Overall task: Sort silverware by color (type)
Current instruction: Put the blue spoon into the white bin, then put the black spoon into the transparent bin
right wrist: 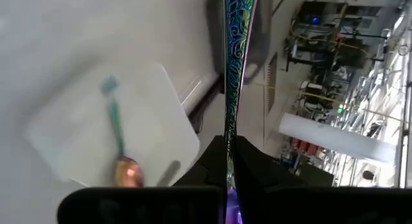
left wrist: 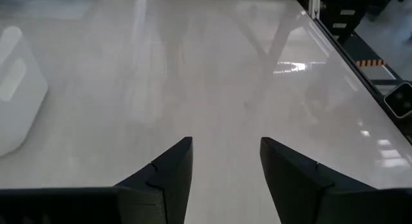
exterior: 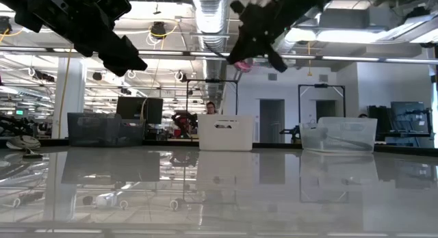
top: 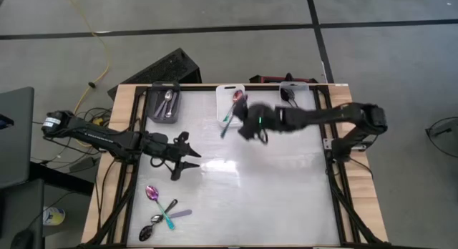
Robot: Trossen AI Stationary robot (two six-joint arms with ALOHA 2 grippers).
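My right gripper (top: 242, 127) hangs above the table by the white bin (top: 222, 91), shut on an iridescent spoon with a teal handle (top: 226, 127). Another such spoon (right wrist: 119, 150) lies in that bin. Silver spoons (top: 167, 104) lie in the dark bin (top: 154, 109) at the far left, and a black spoon (top: 290, 97) lies in the clear bin (top: 304, 88). A few spoons (top: 161, 212) lie on the table at the near left. My left gripper (top: 189, 154) hovers open left of centre with nothing between its fingers (left wrist: 170, 169). My right gripper pinches the iridescent spoon between its two fingers (right wrist: 254, 163). The patterned teal handle (right wrist: 232, 69) juts forward past the fingertips, along the fingers. The purple bowl end (right wrist: 230, 208) lies back between them. The spoon is lifted clear of the table, beside the white bin.
The three bins stand in a row along the far edge. The middle and right of the glossy tabletop (top: 272, 192) are bare. In the low view, the room beyond the table shows shelves and equipment.
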